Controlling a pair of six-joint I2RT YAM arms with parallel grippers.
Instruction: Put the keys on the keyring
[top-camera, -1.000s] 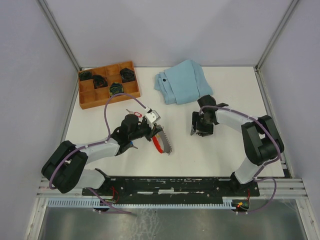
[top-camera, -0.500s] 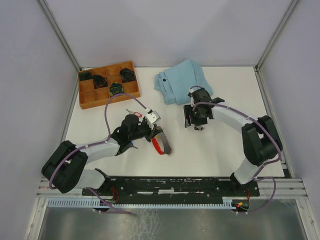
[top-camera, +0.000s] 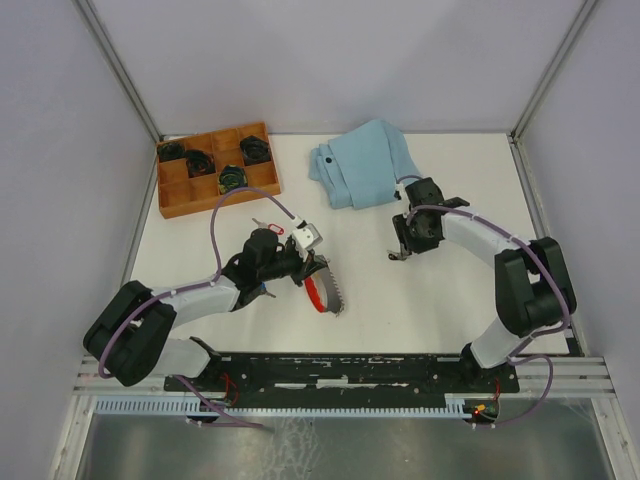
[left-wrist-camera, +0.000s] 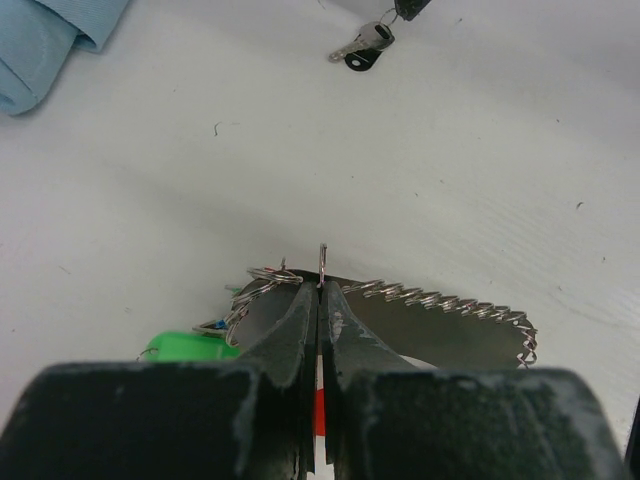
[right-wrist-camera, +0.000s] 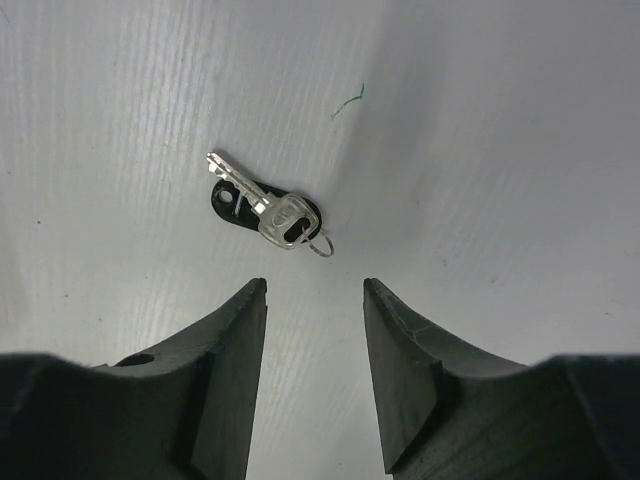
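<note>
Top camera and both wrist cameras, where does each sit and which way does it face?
Top external: above and behind, looking down on table; left arm, right arm show.
Left wrist: looks low across table past left pincer, shut on keyring.
Right wrist: looks down between open right pincer at a key.
Shared: both wrists see that key.

tray (top-camera: 180, 195) far-left | cloth (top-camera: 365, 165) far-centre | keyring (top-camera: 322, 288) left of key (right-wrist-camera: 268, 208) | only key on table (top-camera: 450, 300)

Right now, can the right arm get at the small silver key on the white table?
Probably yes. The right gripper hovers open just short of the small silver key, with only bare white table between them and nothing else in the way.
</note>
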